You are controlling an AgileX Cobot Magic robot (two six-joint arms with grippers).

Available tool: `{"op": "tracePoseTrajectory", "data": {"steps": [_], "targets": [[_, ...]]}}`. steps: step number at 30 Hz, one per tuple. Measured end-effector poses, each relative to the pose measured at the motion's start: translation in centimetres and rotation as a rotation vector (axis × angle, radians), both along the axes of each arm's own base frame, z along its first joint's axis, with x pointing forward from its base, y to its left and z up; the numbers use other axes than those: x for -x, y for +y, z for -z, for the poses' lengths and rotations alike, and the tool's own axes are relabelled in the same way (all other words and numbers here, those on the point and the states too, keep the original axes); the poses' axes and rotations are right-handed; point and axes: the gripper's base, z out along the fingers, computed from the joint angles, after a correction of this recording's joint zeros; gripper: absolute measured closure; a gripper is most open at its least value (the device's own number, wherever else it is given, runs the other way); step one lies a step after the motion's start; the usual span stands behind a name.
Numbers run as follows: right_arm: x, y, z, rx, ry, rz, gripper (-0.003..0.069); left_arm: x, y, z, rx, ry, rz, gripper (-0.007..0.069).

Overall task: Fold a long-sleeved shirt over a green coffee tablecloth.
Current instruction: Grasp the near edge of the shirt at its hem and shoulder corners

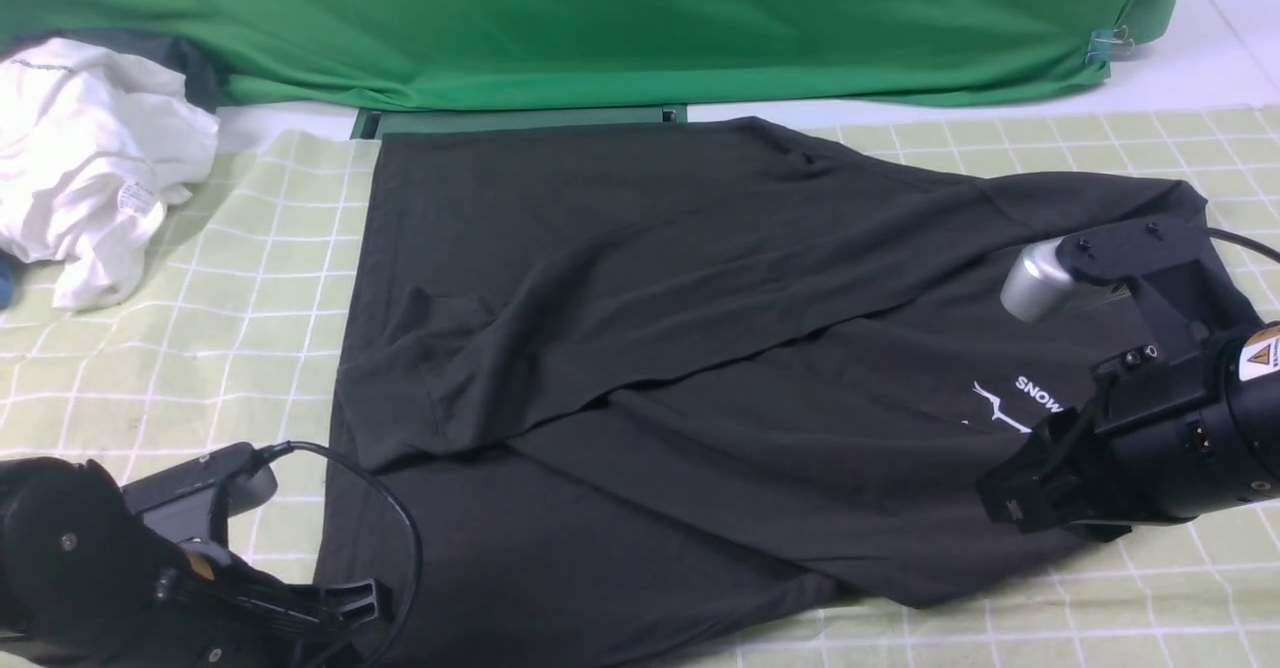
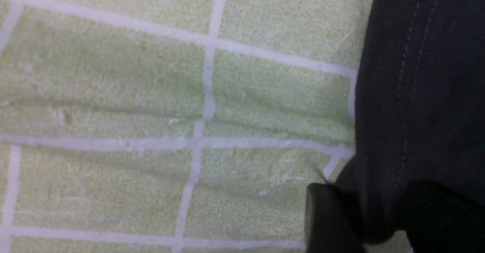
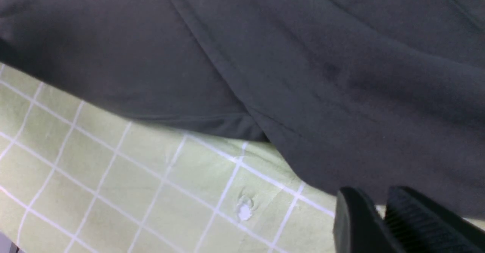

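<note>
The long-sleeved shirt (image 1: 650,348) lies spread across the green coffee tablecloth (image 1: 200,328), with one dark panel folded diagonally over its body. Part of the white print (image 1: 1020,403) shows near the right arm. My left gripper (image 1: 350,598) is low at the shirt's near left corner. In the left wrist view the left gripper (image 2: 375,207) is still closing on the shirt's stitched hem (image 2: 413,94). My right gripper (image 1: 1010,508) hovers at the shirt's near right edge. Its fingers (image 3: 352,219) are nearly together, with nothing held; only a sliver of tablecloth (image 3: 113,177) shows between them.
A crumpled white garment (image 1: 90,168) lies at the far left on the tablecloth. Plain bright green fabric (image 1: 600,18) hangs along the back. A cable (image 1: 400,508) loops from the left arm over the shirt's corner.
</note>
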Motion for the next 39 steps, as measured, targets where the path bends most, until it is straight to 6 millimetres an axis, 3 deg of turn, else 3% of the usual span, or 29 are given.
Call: {"op": "tracePoseTrajectory", "data": {"steps": [5,6,8,13,19,25,30,39], "targets": [[0.1,0.0,0.0,0.003,0.005,-0.006,0.0533,-0.2,-0.1,-0.1,0.012,-0.017,0.004,0.0494],[0.2,0.0,0.1,0.010,0.015,-0.023,0.0527,-0.3,-0.3,-0.3,0.028,-0.026,0.005,0.0558],[0.3,0.0,0.1,0.020,0.019,-0.046,0.0515,-0.6,-0.4,-0.9,0.041,-0.049,0.003,0.0590],[0.8,-0.1,0.3,0.070,0.011,-0.180,0.0471,-0.7,-0.5,-2.0,0.053,-0.089,0.013,0.0601],[0.6,1.2,2.3,0.179,0.018,-0.359,0.0324,-0.3,-0.3,-2.5,0.028,-0.079,0.063,0.0601],[0.0,4.1,6.8,0.414,0.028,-0.508,0.0314,-1.2,-0.4,-3.8,0.011,-0.098,0.104,0.0600],[-0.7,4.8,9.0,0.518,0.017,-0.508,0.0315,-1.6,-0.4,-4.4,0.000,-0.112,0.120,0.0600],[-1.2,4.9,9.2,0.527,-0.018,-0.481,0.0323,-1.6,-0.4,-4.4,-0.003,-0.111,0.123,0.0600]]}}
